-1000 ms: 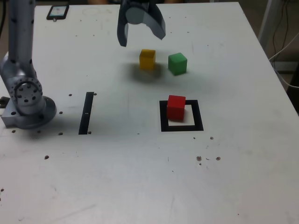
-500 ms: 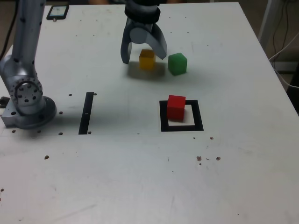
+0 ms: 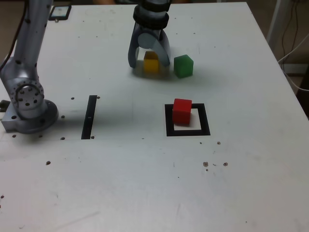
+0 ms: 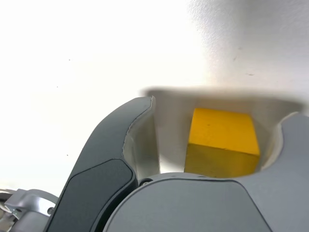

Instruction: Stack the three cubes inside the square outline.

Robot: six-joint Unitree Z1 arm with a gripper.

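Gripper (image 3: 150,58) is straddling the yellow cube (image 3: 151,63) w/ jaws spread either side, not pinching yet, so it's needing a centred, square squeeze w/o bumping the green cube (image 3: 183,66) beside it, while the red cube (image 3: 182,110) is sitting in the square outline (image 3: 169,121).

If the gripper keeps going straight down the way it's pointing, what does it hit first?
Probably the table: the gripper points down with the yellow cube already between its fingers, seemingly low around it.

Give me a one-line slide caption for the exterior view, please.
Gripper straddles the yellow cube beside the green cube; the red cube waits in the square outline.
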